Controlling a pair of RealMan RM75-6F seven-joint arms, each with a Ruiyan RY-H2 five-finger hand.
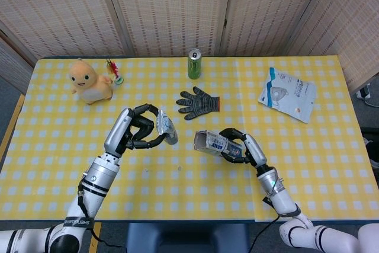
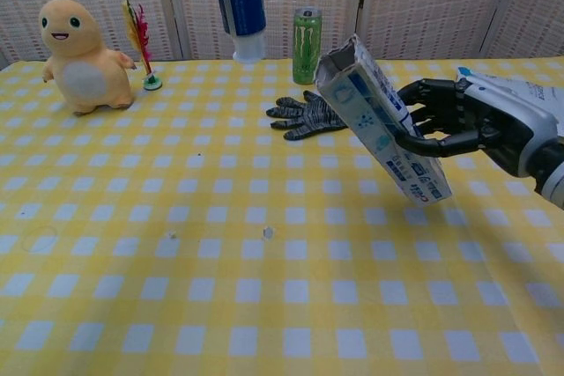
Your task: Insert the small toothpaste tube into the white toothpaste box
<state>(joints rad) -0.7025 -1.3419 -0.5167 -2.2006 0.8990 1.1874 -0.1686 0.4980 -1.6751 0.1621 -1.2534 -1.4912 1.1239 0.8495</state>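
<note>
Head view: at frame centre the left hand point(image 1: 137, 131) grips a small toothpaste tube point(image 1: 166, 128), and the right hand point(image 1: 244, 148) clasps the white box point(image 1: 216, 144) just right of it, open end toward the tube.

Chest view: the blue-and-white tube point(image 2: 239, 2) hangs cap-down at the top centre. The box point(image 2: 381, 129) tilts, its open end at upper left; its inside is partly visible.

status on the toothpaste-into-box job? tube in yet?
Not yet. Done: both items are off the yellow checked tablecloth; the left hand holds the small blue-and-white toothpaste tube, the right hand holds the white toothpaste box. In hand: the box's open end faces the tube, with a gap between them in the head view. Left: line up the tube's cap end with the opening and slide it in.
</note>
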